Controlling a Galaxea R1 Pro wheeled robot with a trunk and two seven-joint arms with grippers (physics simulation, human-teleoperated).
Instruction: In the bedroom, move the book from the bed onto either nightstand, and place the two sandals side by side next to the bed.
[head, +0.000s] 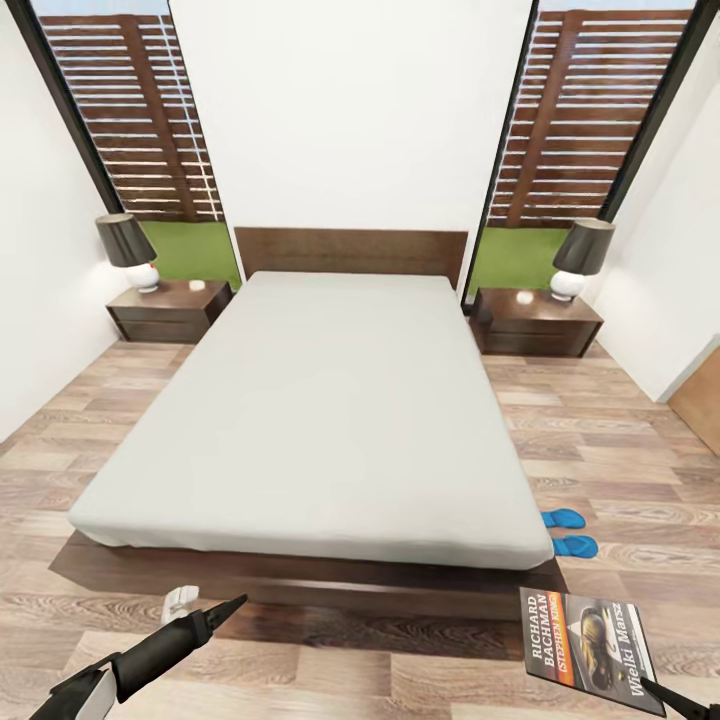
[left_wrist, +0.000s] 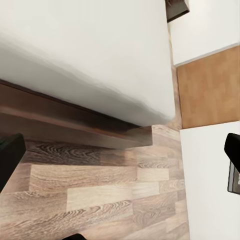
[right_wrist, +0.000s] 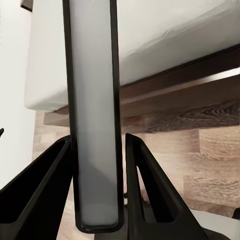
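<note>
Looking across a light wood-plank floor (head: 600, 420) toward white walls and two tall dark-framed windows (head: 130, 120) showing a slatted brown fence and grass. Facing the foot of the bed (head: 330, 400), its pale grey mattress lying bare on a dark brown frame with a flat headboard. Flanking the headboard: one nightstand (head: 165, 310) on the left and another nightstand (head: 535, 322) on the right, each carrying a dark-shaded lamp (head: 128, 250). Lying on the floor just beside the bed's right near corner: two blue sandals (head: 568, 532), close together.

Holding the book (head: 585, 640) upright in the right gripper (right_wrist: 97, 200), fingers clamped on its edge, near the bed's right foot corner. Hovering high over the floor at the bed's foot: the left gripper (head: 215, 615), its fingers showing spread wide apart in the left wrist view. Cutting off the right gripper at the head view's lower edge.
</note>
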